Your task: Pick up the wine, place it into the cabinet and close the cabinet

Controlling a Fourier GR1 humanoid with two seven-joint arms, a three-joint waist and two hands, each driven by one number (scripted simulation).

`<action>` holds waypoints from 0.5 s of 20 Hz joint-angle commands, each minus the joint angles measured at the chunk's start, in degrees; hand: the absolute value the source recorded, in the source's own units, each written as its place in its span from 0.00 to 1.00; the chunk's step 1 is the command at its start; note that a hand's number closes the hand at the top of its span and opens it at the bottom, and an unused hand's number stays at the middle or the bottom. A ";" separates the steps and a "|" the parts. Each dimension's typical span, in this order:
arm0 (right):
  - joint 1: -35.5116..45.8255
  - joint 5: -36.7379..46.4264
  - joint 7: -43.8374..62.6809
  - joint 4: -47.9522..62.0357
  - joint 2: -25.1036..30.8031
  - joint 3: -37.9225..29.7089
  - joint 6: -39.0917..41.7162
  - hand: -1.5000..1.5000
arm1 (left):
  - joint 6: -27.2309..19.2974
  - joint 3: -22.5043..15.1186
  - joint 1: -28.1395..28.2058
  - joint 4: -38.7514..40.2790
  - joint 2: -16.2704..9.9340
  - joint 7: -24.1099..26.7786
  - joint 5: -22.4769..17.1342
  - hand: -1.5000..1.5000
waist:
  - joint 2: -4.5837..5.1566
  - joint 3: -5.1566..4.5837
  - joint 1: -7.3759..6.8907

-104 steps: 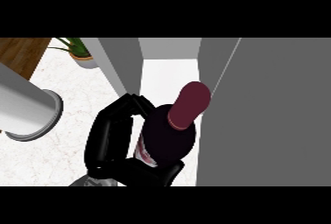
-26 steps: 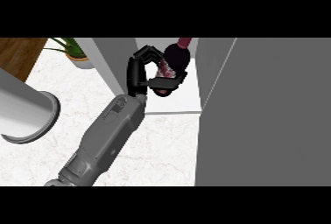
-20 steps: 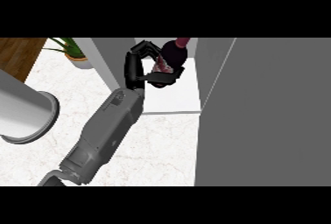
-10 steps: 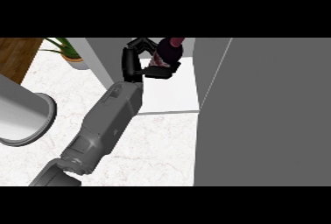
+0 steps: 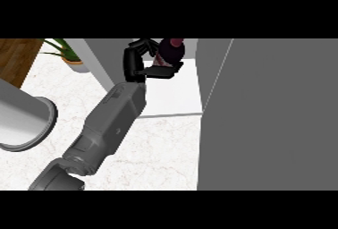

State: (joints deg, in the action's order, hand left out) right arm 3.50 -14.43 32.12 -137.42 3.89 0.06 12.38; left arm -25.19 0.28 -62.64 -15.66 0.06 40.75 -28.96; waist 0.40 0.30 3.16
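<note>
Placing step under way: left hand (image 5: 148, 62) curled round the wine bottle (image 5: 170, 50), deep inside the open cabinet (image 5: 173, 96) above its white shelf floor. Bottle dark, top edge of view, partly hidden. Next up, probably: setting down upright, letting go, backing out, then swinging the grey door (image 5: 277, 112) shut. Right hand nowhere visible. Potted plant (image 5: 66, 53) on the marble worktop (image 5: 152, 152).

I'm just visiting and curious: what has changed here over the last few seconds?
The hand has carried the wine bottle away from the robot, deeper onto the cabinet shelf, its arm stretching out. Its fingers remain curled round the bottle, nothing let go. The cabinet door, the potted plant and the grey cylinder stayed as they were.
</note>
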 commanded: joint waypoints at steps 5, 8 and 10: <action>0.10 -1.46 2.79 -5.90 0.37 0.75 -1.10 0.00 | 2.45 3.02 0.99 5.13 -2.29 3.31 -1.22 1.00 | 0.67 -0.38 0.14; -3.17 -1.73 2.49 -7.31 -0.06 2.94 -0.18 0.00 | -1.70 2.80 -0.52 6.62 -0.05 4.98 -1.36 1.00 | 0.83 -0.35 1.78; 0.70 -1.40 4.05 -5.83 0.26 1.86 -2.09 0.00 | 0.22 2.22 0.41 7.20 -1.42 4.42 0.12 0.00 | 0.52 -0.37 -0.14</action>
State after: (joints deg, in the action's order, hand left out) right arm 4.24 -14.27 32.66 -137.54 4.02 1.61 11.79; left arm -25.98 2.07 -64.21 -10.58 -0.04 44.40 -29.26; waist 0.79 0.13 3.74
